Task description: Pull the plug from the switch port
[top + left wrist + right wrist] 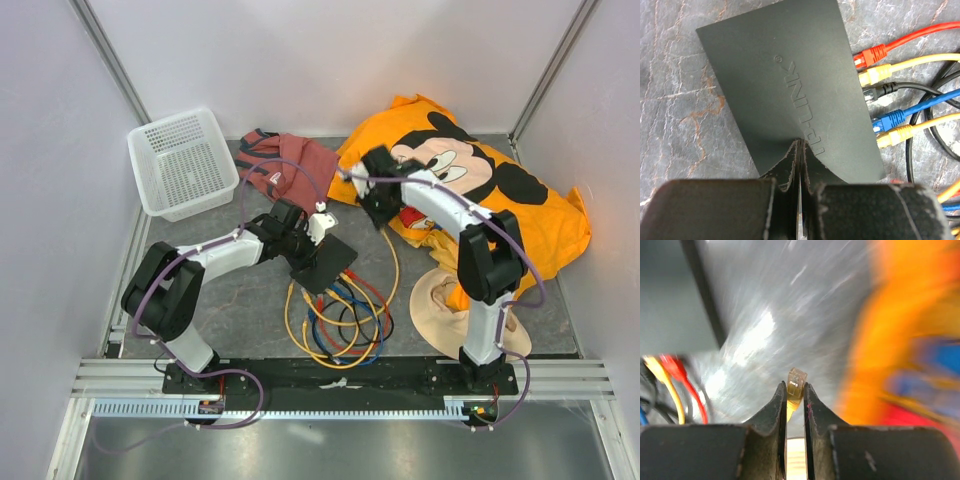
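Overhead, the switch (330, 265) lies flat and skewed at mid-table, with a tangle of coloured cables (345, 320) looped on its near side. Left arm reaches in low from its base, elbow bent, and the left gripper (298, 240) is down on the switch. Right arm stands tall and folds forward. The right gripper (375, 195) is at the edge of the orange shirt (520, 215), apart from the switch. A yellow cable (392, 255) trails from it down to the tangle.

Left wrist view alone gives the detail: fingers pressed together with nothing between them, tips resting on the matte top panel beside the embossed lettering. Five seated plugs (871, 55) run along one edge: red, yellow, black, blue, yellow.

Right wrist view alone shows the grip: jaws clamped on a yellow-booted plug (796, 382). Its clear tip pokes up past the fingertips, clear of the switch. Background is smeared; the switch is a grey slab at upper left.
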